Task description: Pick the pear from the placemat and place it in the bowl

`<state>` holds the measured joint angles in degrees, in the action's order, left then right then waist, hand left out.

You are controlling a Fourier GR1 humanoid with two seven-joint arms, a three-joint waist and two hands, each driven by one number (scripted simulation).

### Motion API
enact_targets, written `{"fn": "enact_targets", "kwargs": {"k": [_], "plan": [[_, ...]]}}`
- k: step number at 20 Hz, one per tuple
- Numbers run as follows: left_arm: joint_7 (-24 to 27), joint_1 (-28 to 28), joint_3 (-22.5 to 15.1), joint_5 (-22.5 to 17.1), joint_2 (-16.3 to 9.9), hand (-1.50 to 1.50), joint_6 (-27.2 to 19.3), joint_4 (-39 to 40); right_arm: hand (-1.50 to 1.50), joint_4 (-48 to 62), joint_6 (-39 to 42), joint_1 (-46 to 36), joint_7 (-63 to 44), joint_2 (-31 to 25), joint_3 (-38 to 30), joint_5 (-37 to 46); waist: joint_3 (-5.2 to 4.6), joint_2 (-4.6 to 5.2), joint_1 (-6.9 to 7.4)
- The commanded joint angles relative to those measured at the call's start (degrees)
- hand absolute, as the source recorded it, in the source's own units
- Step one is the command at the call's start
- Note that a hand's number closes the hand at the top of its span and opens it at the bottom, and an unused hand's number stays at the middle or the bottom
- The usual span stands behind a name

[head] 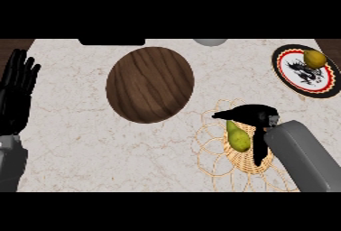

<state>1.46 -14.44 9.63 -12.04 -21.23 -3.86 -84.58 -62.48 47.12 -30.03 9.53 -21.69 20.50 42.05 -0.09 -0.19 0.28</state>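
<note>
Green-yellow pear (pixel 237 136) is sitting on the woven wicker placemat (pixel 214 158) at the lower right of the counter, and my right hand (pixel 256 116) is hovering right on top of it. I'm reaching my fingers (pixel 260 151) out nearly straight over the pear's narrow top end while my thumb (pixel 225 114) is pointing down along its right side, so my hand is still open around it, not yet closed on it.

My left hand (pixel 16 88) is resting open at the left edge, fingers straight and pointing up.

I'm looking at the dark wooden bowl (pixel 150 84) sitting up and to the left, well apart from the pear. Over in the top right corner a second yellowish fruit (pixel 314 58) is lying on a decorated plate (pixel 303 76) with a red and black rim.
</note>
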Motion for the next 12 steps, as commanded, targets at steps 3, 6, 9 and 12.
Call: {"fn": "enact_targets", "kwargs": {"k": [3,6,9,12], "plan": [[1.9,3.7,-0.6,1.9,1.9,0.00,0.4,-3.5,-1.50,7.7,-4.2,-1.4,3.6,0.6,0.3,5.7,0.10,0.27,0.28],[-0.2,-2.2,-0.2,2.2,1.7,0.00,-0.4,1.5,1.50,11.6,-8.2,-4.0,6.3,4.6,-0.8,5.8,0.11,0.46,0.20],[-0.9,0.0,1.0,0.9,1.4,0.00,1.4,-0.4,1.50,7.1,-8.9,-1.5,8.7,1.6,-2.2,6.7,0.10,0.25,-0.06],[0.1,2.2,2.0,0.6,0.7,0.00,2.9,-1.5,1.50,9.0,-13.2,0.1,11.3,2.7,-1.9,8.4,0.10,0.25,0.12]]}}
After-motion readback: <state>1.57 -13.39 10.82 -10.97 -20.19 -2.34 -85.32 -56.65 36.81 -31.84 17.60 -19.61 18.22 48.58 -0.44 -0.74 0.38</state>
